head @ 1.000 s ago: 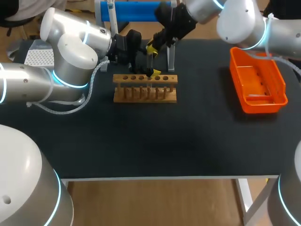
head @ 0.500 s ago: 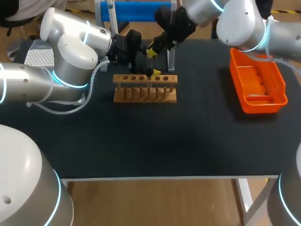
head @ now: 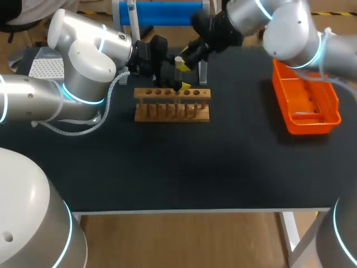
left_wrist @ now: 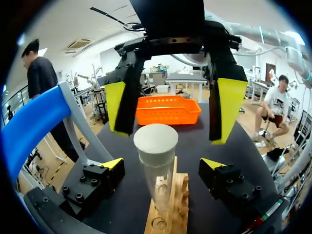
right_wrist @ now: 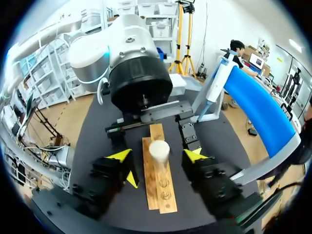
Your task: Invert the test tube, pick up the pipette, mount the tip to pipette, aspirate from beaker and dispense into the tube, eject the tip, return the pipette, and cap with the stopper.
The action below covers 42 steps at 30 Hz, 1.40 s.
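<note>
Test tube point(left_wrist: 158, 183) stands upright in the rack point(head: 172, 104), stopper point(left_wrist: 156, 140) on, between your wide-open right hand point(left_wrist: 173, 107) fingers; left hand point(left_wrist: 161, 165) flanks it lower, also wide.

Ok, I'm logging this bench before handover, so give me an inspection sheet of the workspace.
Surface: black table.
Job's things: tube upright in the wooden rack, stopper on top.
Clutter: orange basket; blue stand.
Grippers: left gripper and right gripper both open, fingers either side of the tube, not touching it.
Cables: grey hose along the left arm.
Surroundings: people, shelving and tripods.
</note>
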Each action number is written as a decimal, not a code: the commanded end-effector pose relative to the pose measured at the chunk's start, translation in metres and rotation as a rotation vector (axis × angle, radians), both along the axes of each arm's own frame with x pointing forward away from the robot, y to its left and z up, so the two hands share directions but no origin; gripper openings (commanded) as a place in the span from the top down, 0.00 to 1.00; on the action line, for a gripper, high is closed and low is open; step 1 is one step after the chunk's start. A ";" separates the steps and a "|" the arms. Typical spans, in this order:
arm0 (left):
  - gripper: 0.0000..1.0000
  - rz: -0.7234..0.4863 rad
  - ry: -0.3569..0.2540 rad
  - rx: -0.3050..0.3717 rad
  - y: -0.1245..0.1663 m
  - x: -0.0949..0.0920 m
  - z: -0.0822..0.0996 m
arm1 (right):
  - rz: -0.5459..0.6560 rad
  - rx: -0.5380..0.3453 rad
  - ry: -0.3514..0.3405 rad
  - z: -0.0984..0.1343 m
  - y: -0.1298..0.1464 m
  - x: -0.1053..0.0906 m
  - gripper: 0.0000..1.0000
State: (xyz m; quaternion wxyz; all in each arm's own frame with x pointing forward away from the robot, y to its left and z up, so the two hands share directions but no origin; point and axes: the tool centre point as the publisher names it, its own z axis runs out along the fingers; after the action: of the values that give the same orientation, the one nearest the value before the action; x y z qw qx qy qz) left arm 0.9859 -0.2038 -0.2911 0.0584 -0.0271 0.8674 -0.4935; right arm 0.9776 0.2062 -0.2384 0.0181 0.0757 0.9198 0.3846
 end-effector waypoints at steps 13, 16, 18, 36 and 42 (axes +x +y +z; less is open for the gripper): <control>0.00 0.001 0.000 0.001 0.000 0.000 0.000 | 0.098 0.384 -0.016 0.016 -0.036 -0.016 0.21; 0.00 0.001 0.000 0.001 0.000 0.000 0.000 | 0.164 0.432 -0.016 0.019 -0.032 -0.022 1.00; 0.00 0.001 0.000 0.001 0.000 0.000 0.000 | 0.213 0.469 -0.017 0.021 -0.028 -0.026 1.00; 0.00 0.001 0.000 0.001 0.000 0.000 0.000 | 0.289 0.690 -0.027 0.026 0.005 -0.011 1.00; 0.00 0.001 0.000 0.001 0.000 0.000 0.000 | 0.280 0.734 0.011 0.025 0.015 -0.003 1.00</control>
State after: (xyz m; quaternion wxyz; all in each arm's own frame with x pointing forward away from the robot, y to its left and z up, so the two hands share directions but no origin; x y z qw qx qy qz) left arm 0.9859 -0.2038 -0.2911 0.0584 -0.0270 0.8674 -0.4935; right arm 0.9654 0.2149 -0.2080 -0.0566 -0.0431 0.7301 0.6796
